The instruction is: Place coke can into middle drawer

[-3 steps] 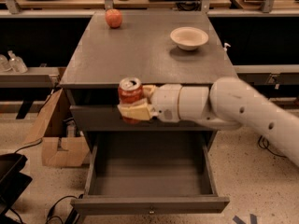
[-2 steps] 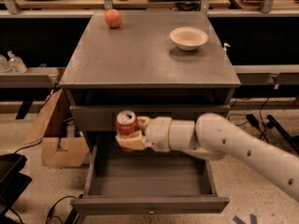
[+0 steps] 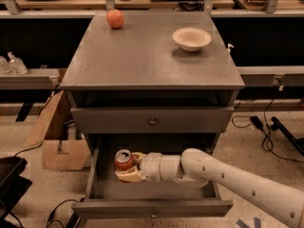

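One coke can [image 3: 124, 159], clasped in one tool [image 3: 128, 168], lower left of centre, inside the open middle drawer [image 3: 190, 207]. Two drawers in all, counting one closed drawer [image 3: 152, 121] above. On the counter [image 3: 142, 61]: one apple [image 3: 115, 19], one bowl [image 3: 192, 38]. Far left, perhaps two bottles [image 3: 12, 63]. One cardboard box [image 3: 57, 144].
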### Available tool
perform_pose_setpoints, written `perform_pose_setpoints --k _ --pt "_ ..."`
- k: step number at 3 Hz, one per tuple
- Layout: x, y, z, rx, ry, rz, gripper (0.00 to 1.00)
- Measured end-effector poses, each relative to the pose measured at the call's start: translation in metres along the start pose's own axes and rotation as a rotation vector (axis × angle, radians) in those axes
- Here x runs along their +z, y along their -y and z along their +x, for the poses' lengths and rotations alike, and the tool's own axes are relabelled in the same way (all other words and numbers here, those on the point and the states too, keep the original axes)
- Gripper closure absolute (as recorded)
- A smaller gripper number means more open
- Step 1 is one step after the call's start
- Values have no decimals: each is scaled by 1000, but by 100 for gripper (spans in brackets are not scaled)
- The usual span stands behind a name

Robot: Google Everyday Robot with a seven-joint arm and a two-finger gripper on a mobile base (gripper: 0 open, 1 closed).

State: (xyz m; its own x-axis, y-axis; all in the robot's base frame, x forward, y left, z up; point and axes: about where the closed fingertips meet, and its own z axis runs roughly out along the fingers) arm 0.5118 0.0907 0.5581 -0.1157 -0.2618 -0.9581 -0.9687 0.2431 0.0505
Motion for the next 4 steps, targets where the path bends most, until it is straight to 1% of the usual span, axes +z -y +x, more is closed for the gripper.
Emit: perform_pose_setpoints --k 1,2,3,4 --pt "15 18 32 22 -3 -46 100" --pt "15 24 31 22 3 -47 100" --pt "26 34 36 -14 13 -62 100" --pt "46 53 51 -88 58 -96 100"
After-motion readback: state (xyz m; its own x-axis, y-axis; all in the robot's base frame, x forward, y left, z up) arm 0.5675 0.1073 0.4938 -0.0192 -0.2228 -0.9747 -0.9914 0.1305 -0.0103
